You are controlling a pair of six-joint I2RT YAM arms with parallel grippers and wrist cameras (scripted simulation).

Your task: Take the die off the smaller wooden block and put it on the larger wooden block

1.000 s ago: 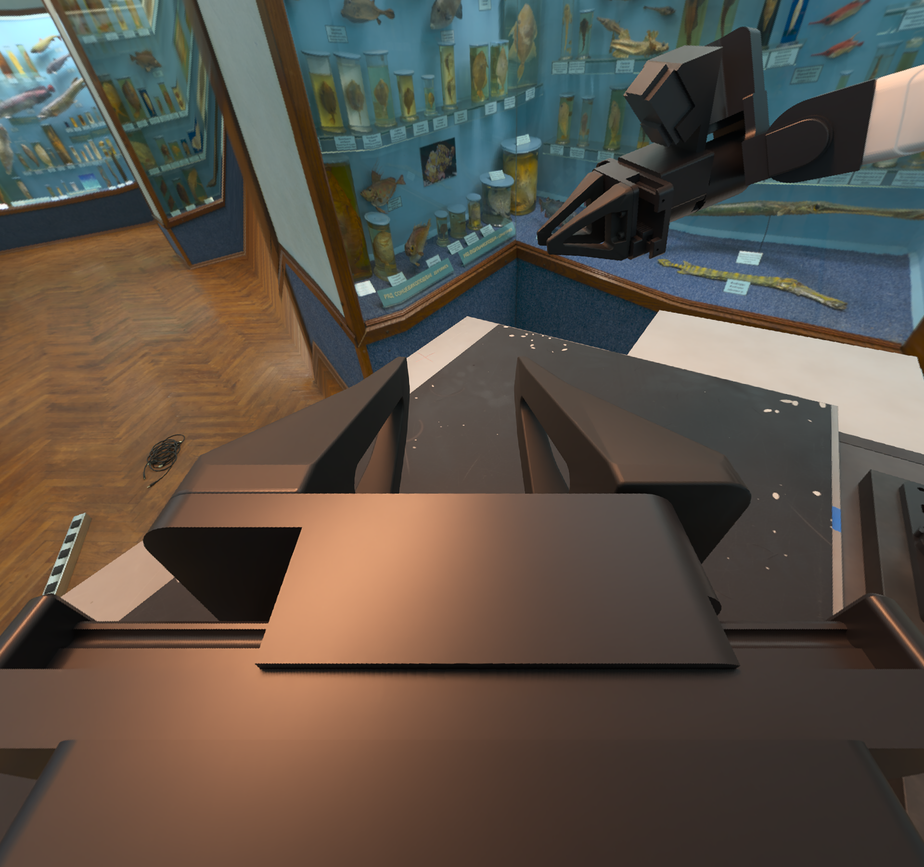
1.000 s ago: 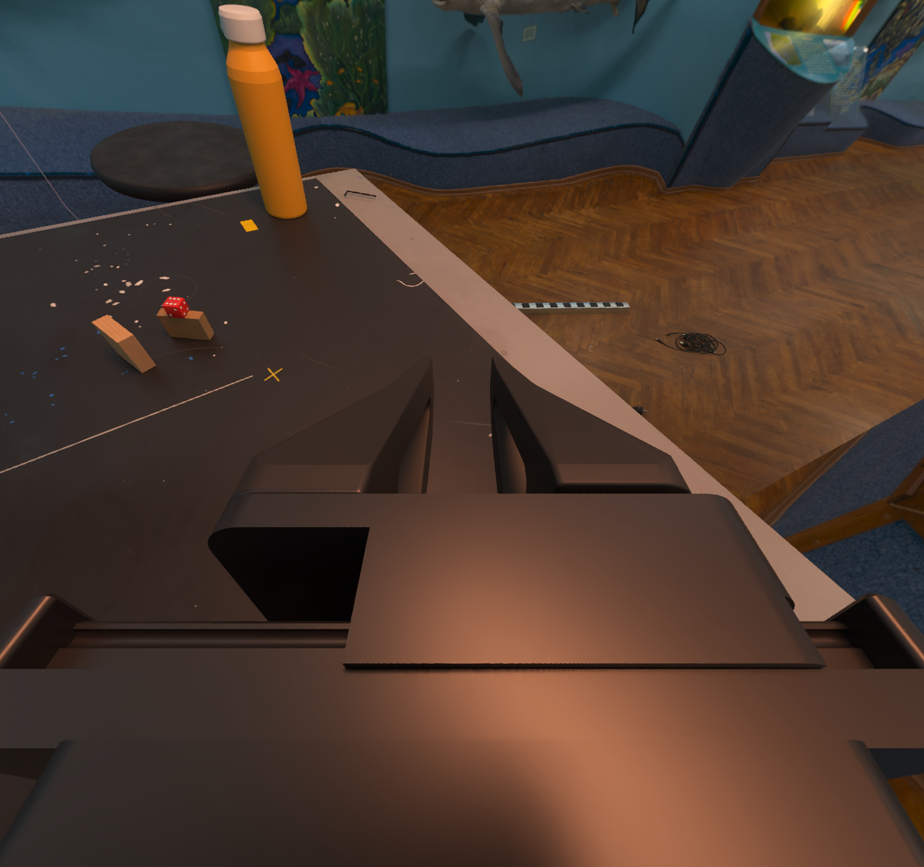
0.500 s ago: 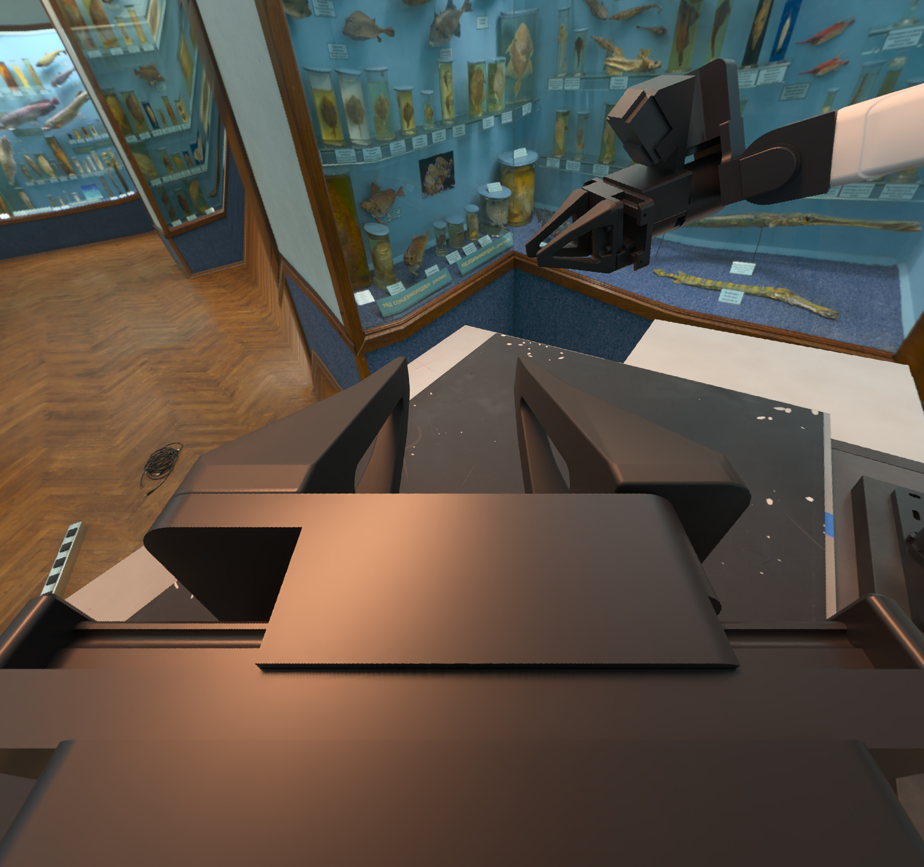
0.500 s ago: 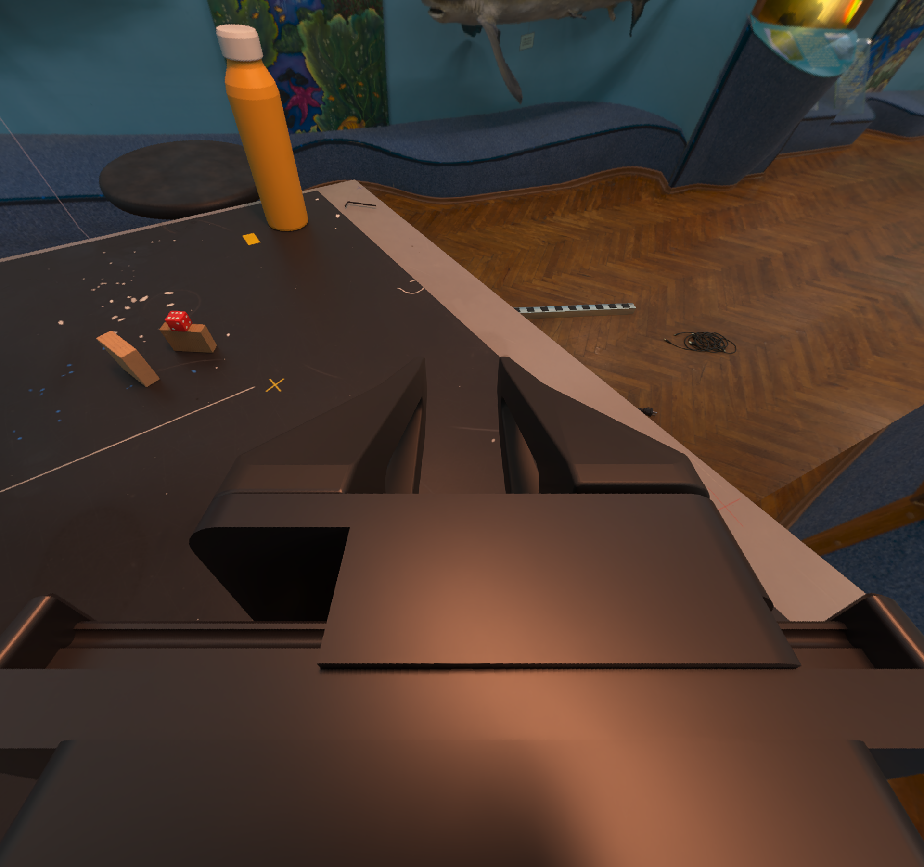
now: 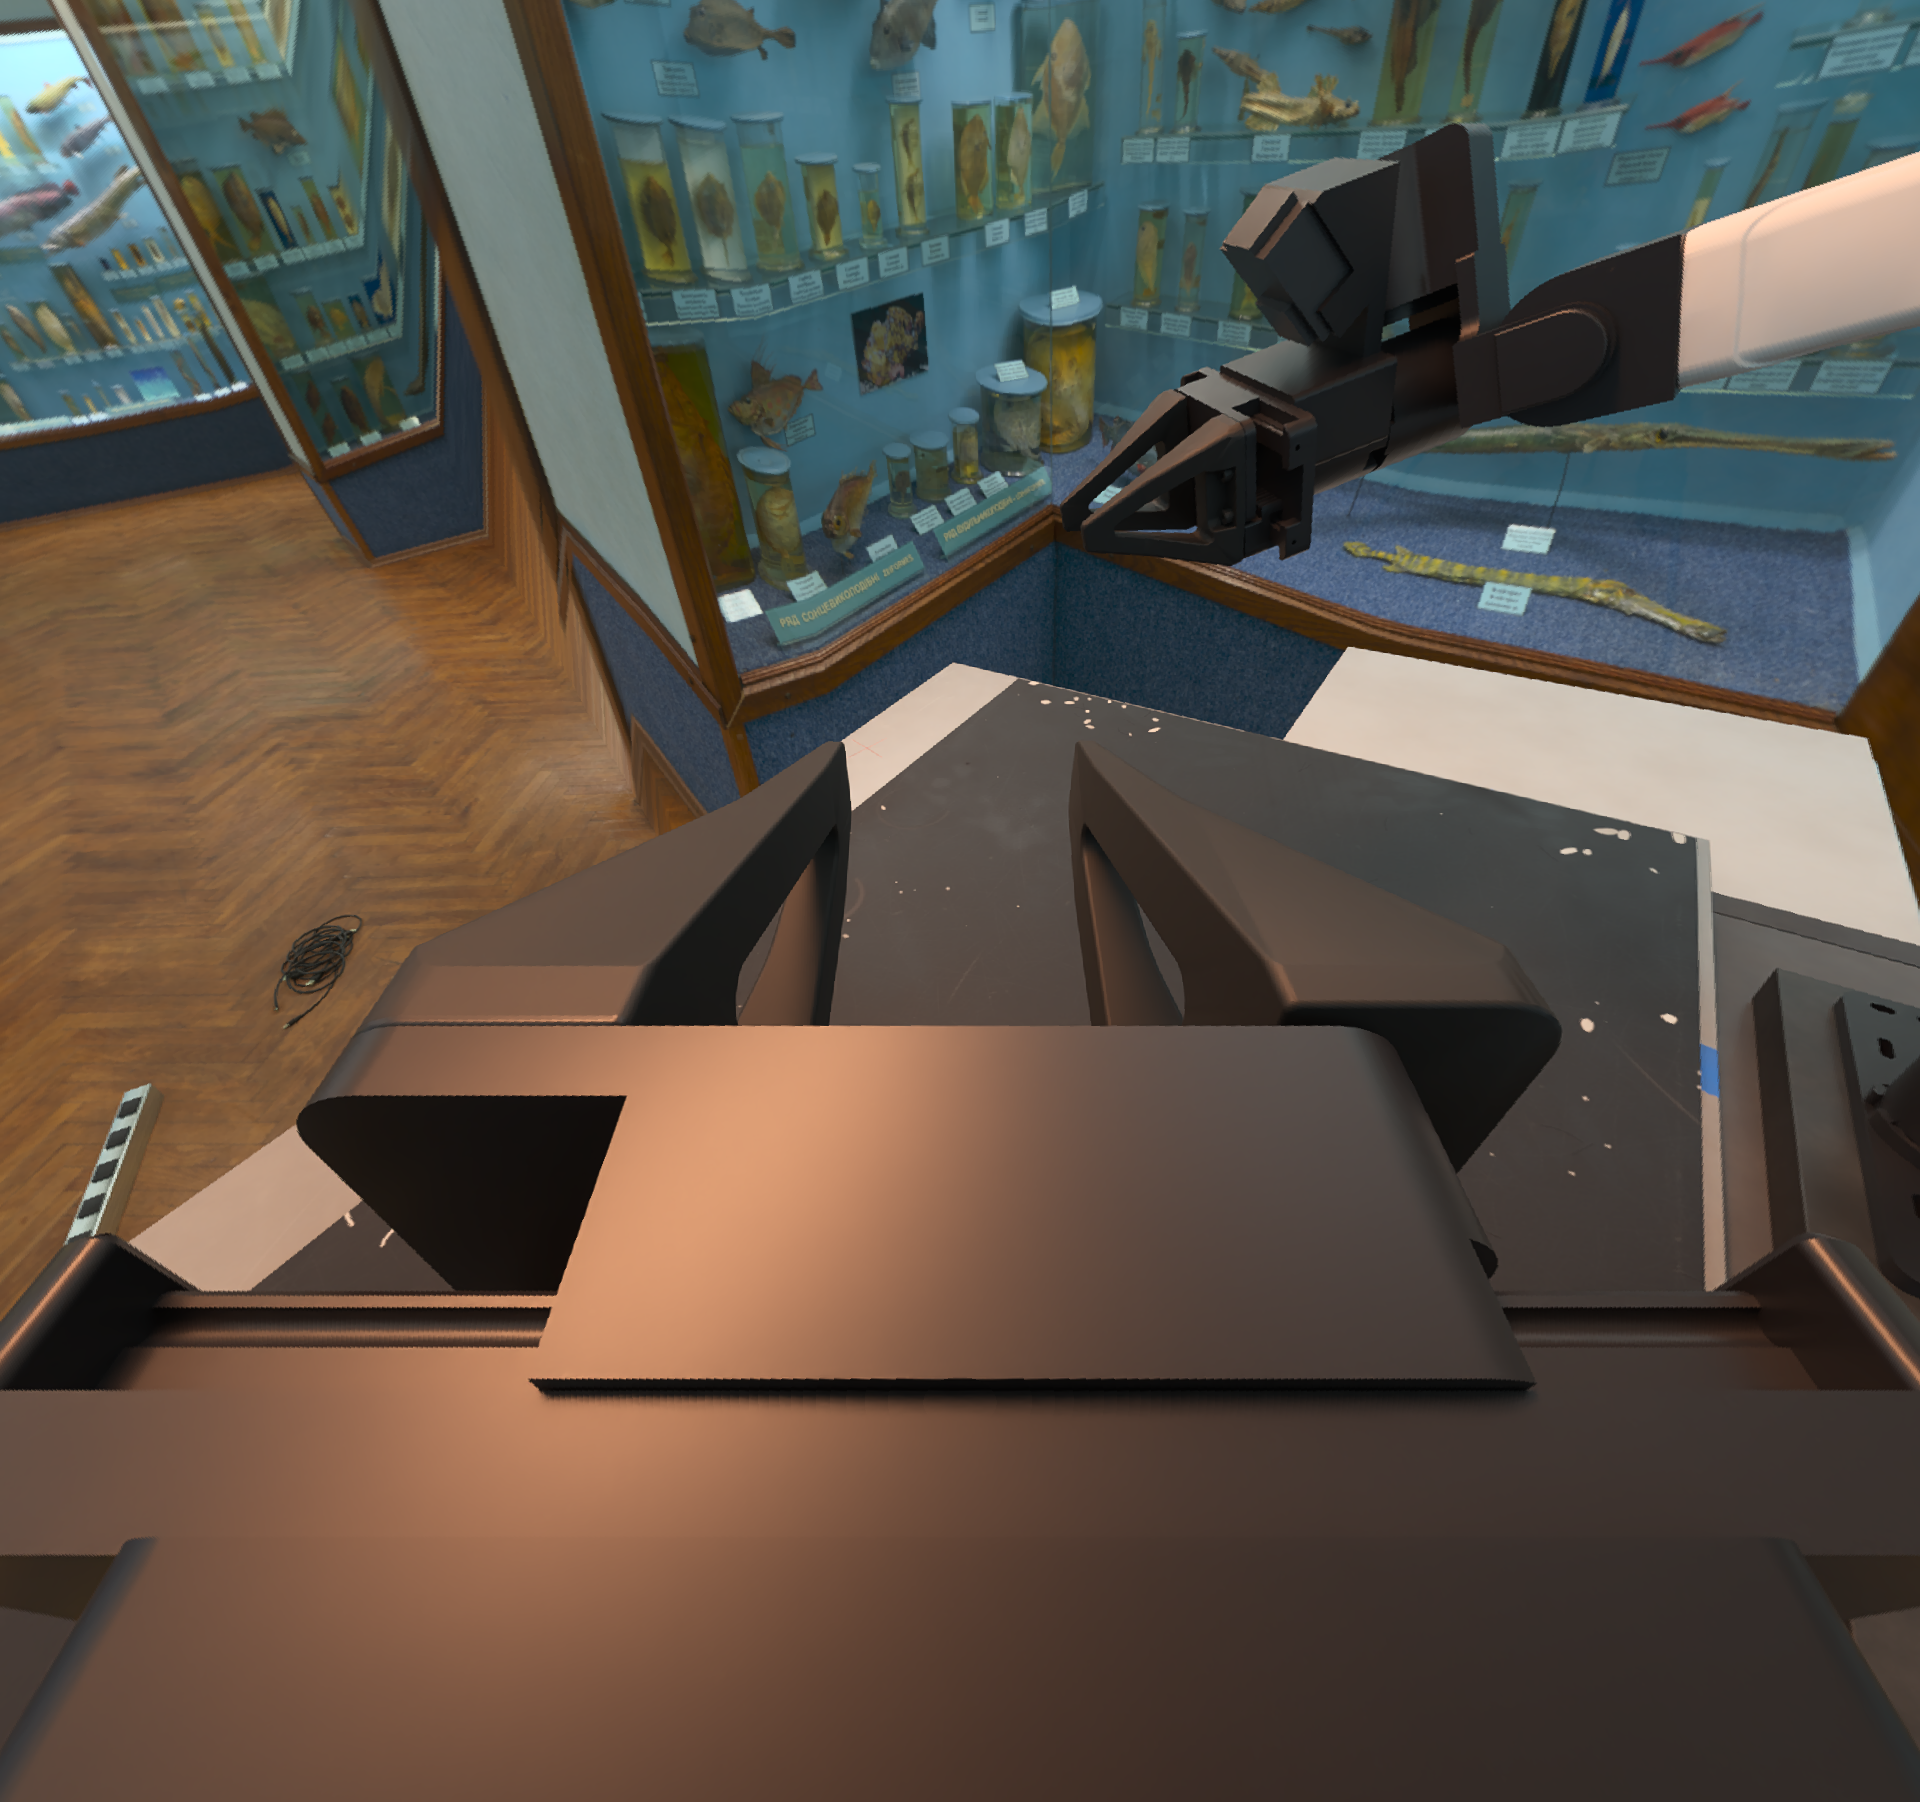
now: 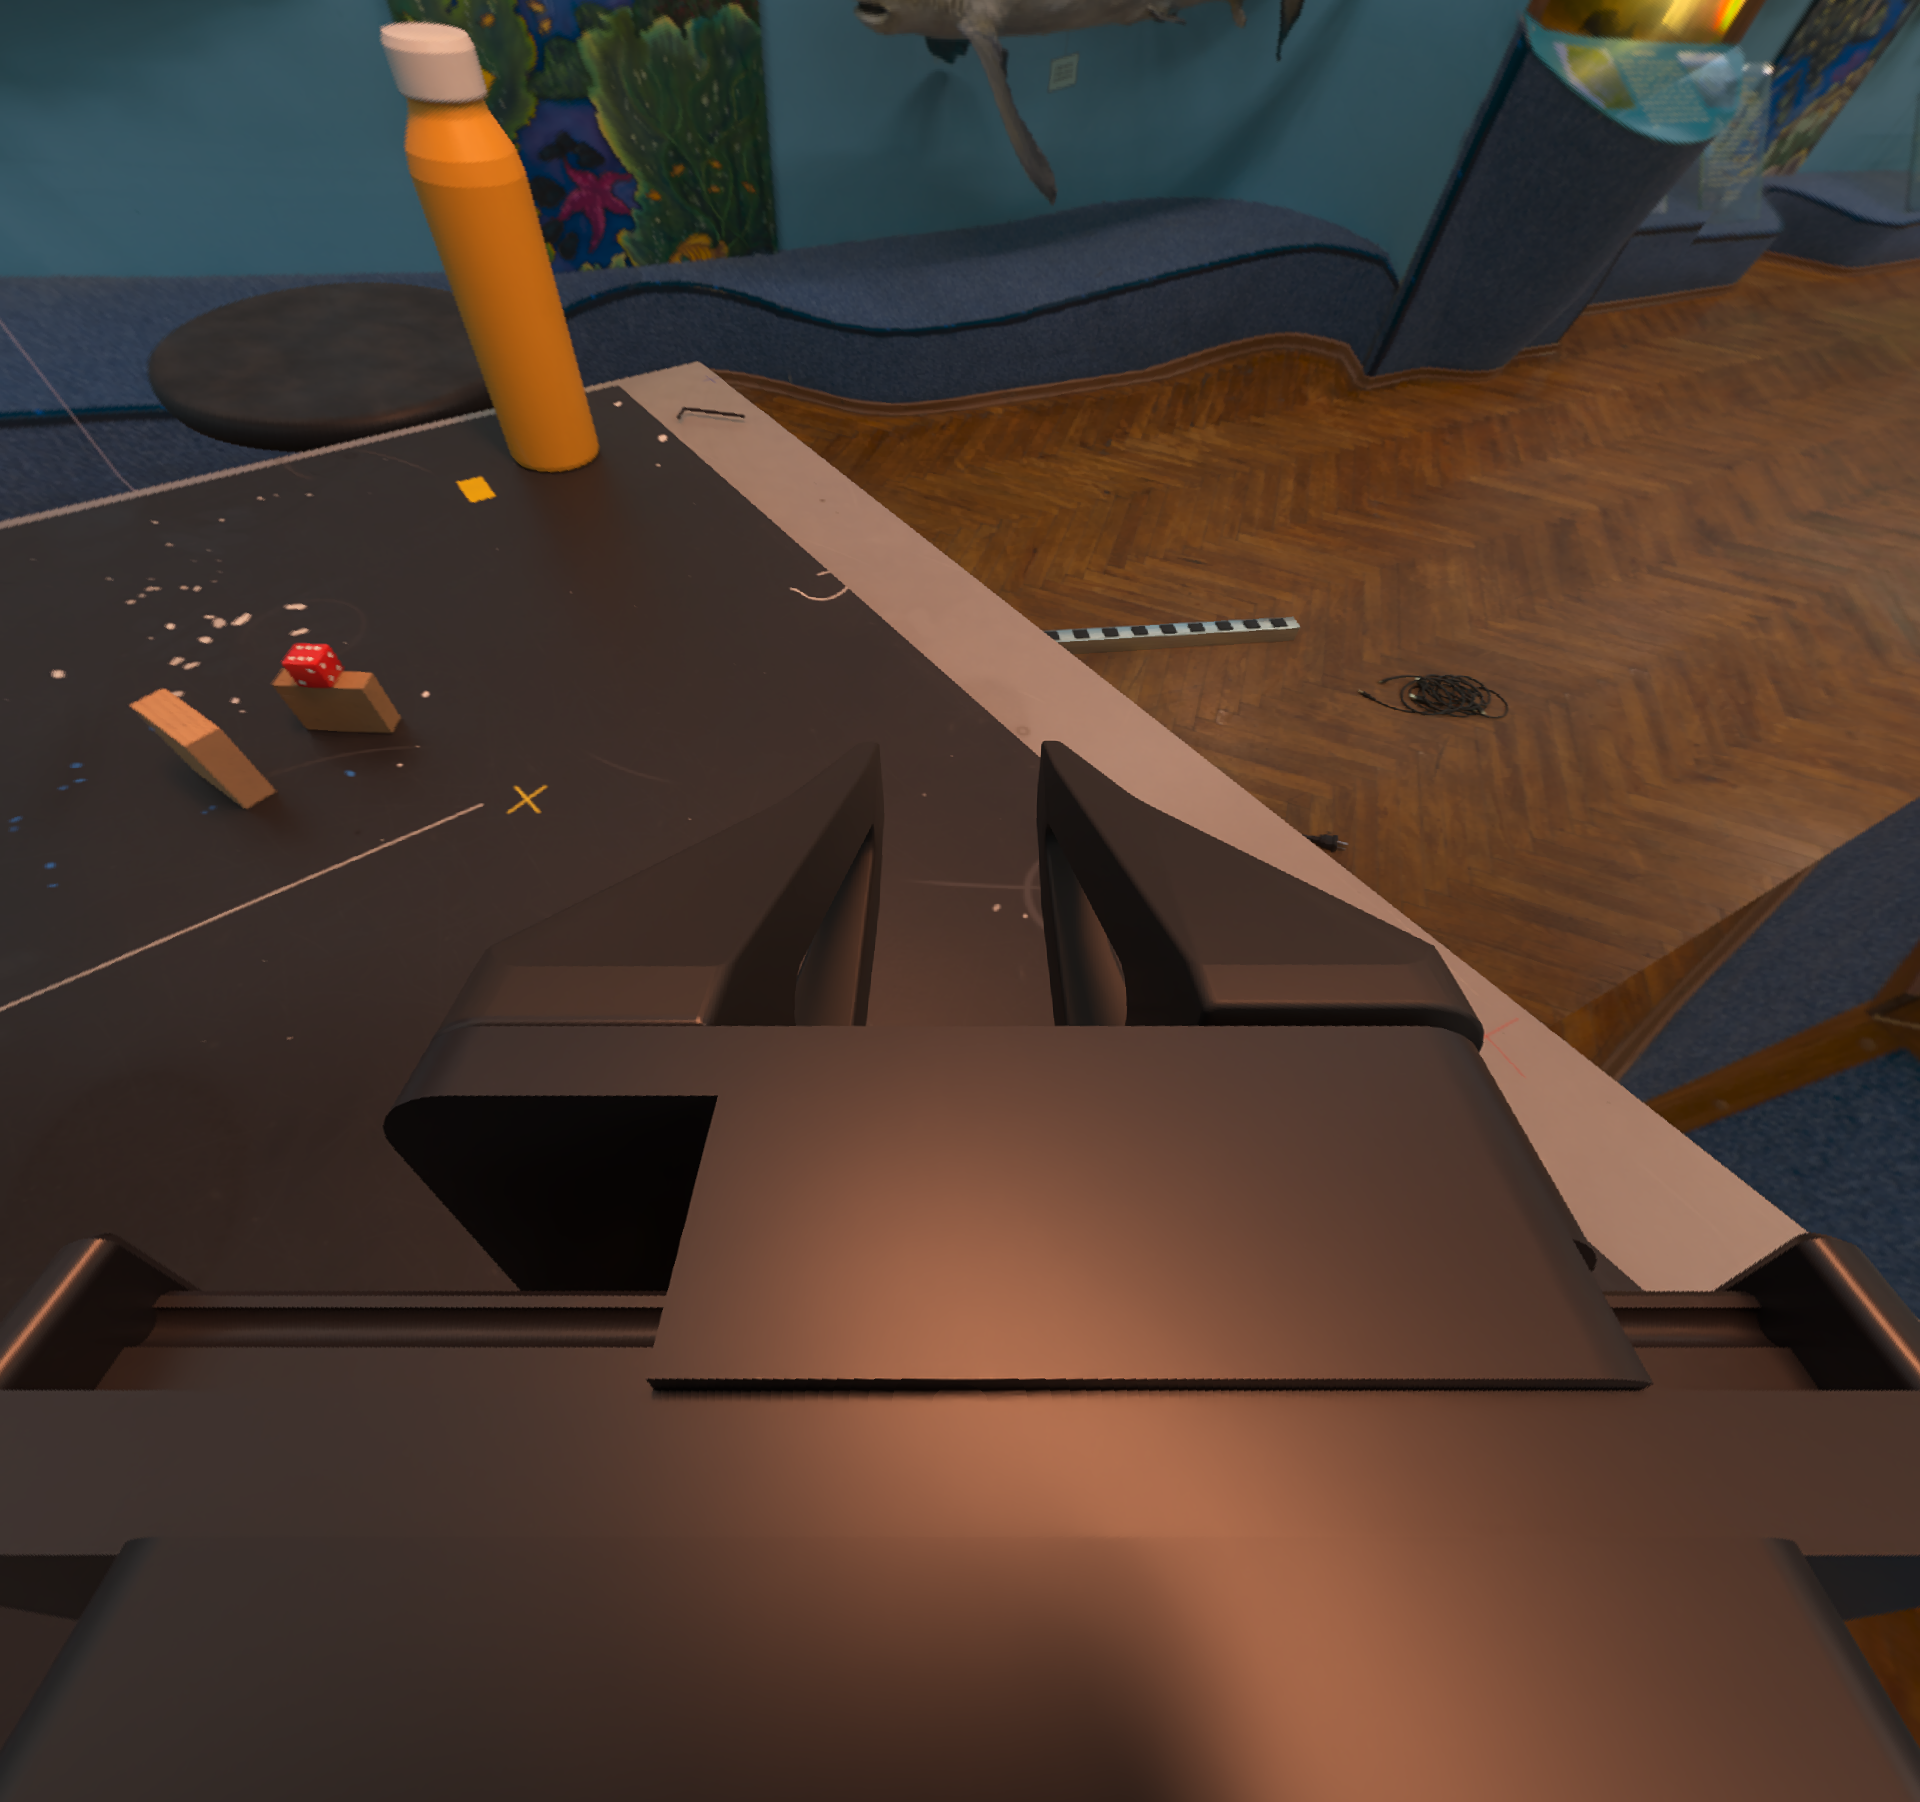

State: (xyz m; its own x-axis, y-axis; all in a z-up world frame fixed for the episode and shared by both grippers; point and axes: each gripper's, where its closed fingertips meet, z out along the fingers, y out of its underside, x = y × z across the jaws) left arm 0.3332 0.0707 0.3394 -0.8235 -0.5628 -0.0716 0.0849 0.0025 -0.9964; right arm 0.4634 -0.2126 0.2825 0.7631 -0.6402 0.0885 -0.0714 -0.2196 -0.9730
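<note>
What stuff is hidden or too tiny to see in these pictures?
- The red die: right wrist view, too small to count its dots.
- The smaller wooden block: right wrist view, its far top corner is covered by the die.
- The larger wooden block: right wrist view, its far side is out of sight.
- Die and both blocks: absent from the left wrist view.
- The table near both cameras: covered by each gripper's own body.
</note>
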